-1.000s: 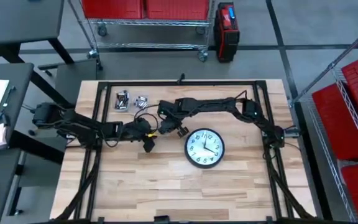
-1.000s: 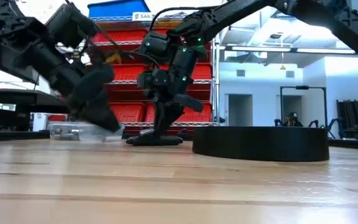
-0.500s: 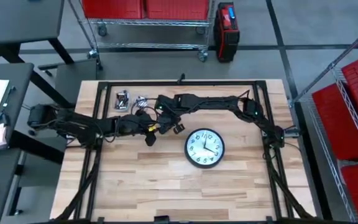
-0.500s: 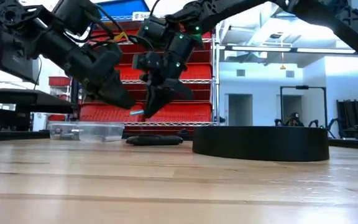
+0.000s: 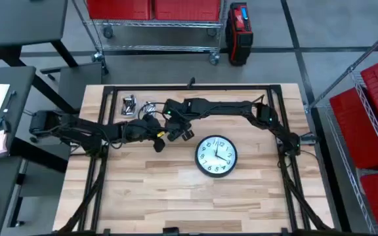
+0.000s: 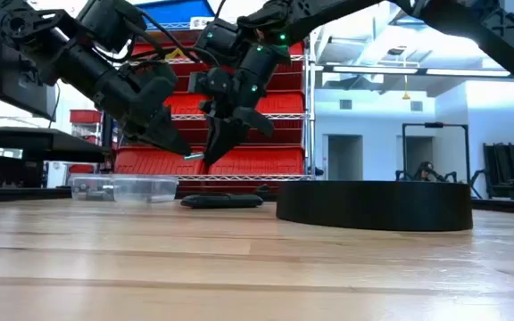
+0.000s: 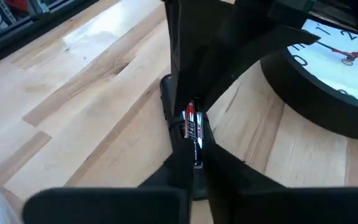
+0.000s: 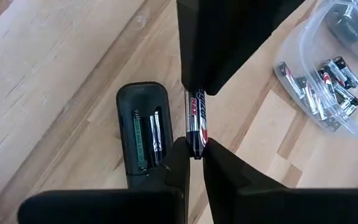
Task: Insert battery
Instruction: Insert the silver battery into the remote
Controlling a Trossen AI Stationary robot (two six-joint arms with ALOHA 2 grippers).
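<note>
L arm reaches in from the desk's [image 5: 176, 203] left edge. L pincer [image 5: 157, 141] hangs above the wood near mid-desk, clenched on one end of an AA battery [image 8: 195, 121]. In the low view the cell is clear of the surface, at the tip of that pincer. Spare cells sit in a clear plastic tub [image 8: 331, 68] at the back of the desk, so fetching a cell looks done.

R pincer [image 5: 176, 133] meets it just beside, fingers pinched on the battery's other end. In the R wrist view the cell runs straight from R's fingers into L's, so both are grasping the same battery. Looks like a handover or re-grip in mid-air, w/ neither side let go.

The remote [image 8: 143, 134] lies flat on the desk right under the pair, back cover off and bay facing up. One cell [image 8: 156, 138] seems seated in the bay already; the slot next to it looks empty, green showing inside. So approx. half done.

Left to do, by my read: one pincer lets go, the other lines the cell up w/ the free slot, presses it in, releases. No cover seen, so can't say if closing is part of it.

Wall clock [image 5: 216, 156] lies face up further right, untouched.
</note>
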